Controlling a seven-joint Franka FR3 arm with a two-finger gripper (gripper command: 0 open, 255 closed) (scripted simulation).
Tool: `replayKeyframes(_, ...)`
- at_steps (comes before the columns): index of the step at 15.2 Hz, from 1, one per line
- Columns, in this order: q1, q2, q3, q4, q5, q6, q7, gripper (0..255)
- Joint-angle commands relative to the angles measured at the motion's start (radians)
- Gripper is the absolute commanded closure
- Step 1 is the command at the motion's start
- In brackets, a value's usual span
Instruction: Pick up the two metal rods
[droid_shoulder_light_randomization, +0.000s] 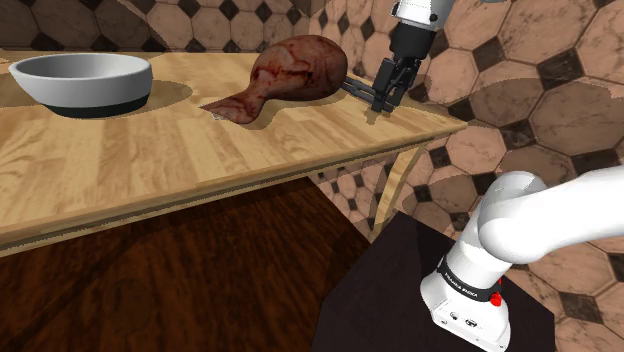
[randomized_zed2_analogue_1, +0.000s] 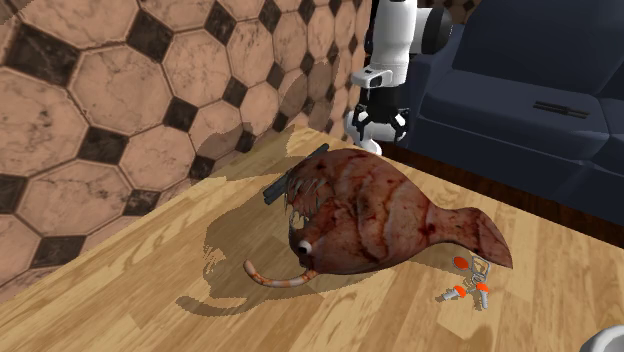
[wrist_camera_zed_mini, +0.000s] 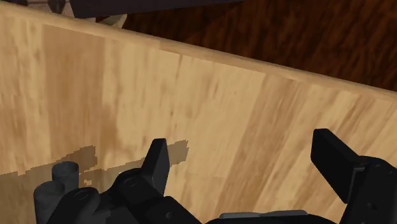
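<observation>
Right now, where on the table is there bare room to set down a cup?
The broad strip of table between the bowl, the fish figure and the edge nearest the shoulder camera is bare. It is crowded beside the fish, where dark rods lie by the open gripper, and at its tail, by small metal bits.

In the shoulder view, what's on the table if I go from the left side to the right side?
First the round white bowl with a dark base, then the blotchy red-brown fish-shaped figure, then the dark grey rods, then the open black two-finger gripper.
</observation>
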Motion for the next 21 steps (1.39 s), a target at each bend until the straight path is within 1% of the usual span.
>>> replayKeyframes(1,0.0,0.0,0.0,0.0,0.0,0.0,0.0,0)
replayKeyframes(10,-0.087,0.295,-0.085,0.209,-0.073,0.046,-0.003,0)
replayKeyframes(19,-0.156,0.582,-0.169,0.478,-0.105,0.031,-0.006,0)
replayKeyframes(21,-0.156,0.577,-0.169,0.446,-0.106,0.059,-0.005,0)
